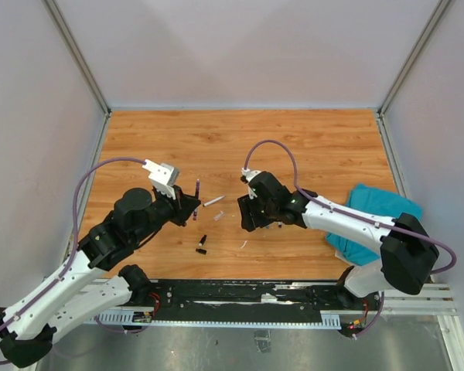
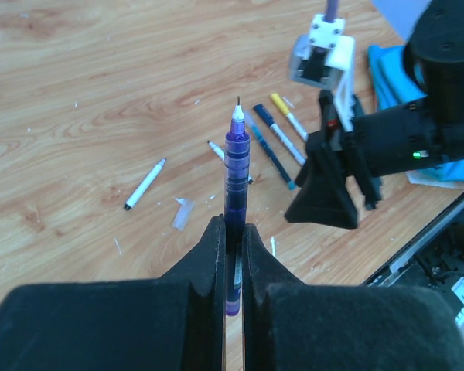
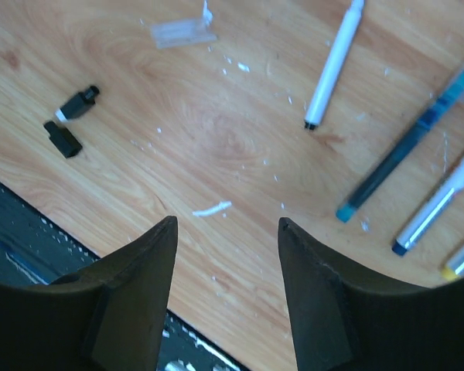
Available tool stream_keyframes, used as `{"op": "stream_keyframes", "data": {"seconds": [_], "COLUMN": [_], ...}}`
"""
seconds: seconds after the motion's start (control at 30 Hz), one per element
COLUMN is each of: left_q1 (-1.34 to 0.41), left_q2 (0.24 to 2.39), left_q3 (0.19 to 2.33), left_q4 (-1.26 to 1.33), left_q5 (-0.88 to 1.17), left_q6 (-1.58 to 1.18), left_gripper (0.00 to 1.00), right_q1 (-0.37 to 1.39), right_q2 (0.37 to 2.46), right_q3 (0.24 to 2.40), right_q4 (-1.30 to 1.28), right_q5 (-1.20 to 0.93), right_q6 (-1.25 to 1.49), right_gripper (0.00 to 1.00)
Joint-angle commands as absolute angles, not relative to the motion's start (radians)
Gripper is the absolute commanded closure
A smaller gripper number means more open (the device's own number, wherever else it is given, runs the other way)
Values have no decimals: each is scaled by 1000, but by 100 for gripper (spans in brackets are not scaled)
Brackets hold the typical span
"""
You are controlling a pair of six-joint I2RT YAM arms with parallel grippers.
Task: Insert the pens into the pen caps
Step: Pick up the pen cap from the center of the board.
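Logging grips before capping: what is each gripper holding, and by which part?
The left gripper clamps the purple pen by its rear barrel, tip pointing away. The right gripper is open and holds nothing.

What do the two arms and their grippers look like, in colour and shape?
Both the left arm and the right arm have white links and black joints. A thin purple cable loops along each to a white wrist block. The left gripper and the right gripper have black, wedge-shaped fingers. I see no readable markings.
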State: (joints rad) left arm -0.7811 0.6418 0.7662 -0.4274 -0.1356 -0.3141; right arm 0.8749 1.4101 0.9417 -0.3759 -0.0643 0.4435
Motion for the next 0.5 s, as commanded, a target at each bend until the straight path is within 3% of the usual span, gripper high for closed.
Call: {"op": "stream_keyframes", "data": {"seconds": [0.0, 0.23, 0.47], "left_q1": [-779, -779, -780], "left_q2": [577, 525, 506], "left_q3": [765, 777, 761], "left_q4": [-401, -437, -440], "left_q5": [-90, -90, -153], "left_q6": [-279, -282, -298], "left_gripper": [99, 100, 100], "right_q1": [887, 881, 933], "right_q2": [1435, 1519, 1610], "right_q3": [926, 1056, 1130], "right_q4": [-182, -223, -287], "right_q5": [-23, -18, 155], "right_q6": [420, 305, 679], "right_gripper": [44, 42, 40]}}
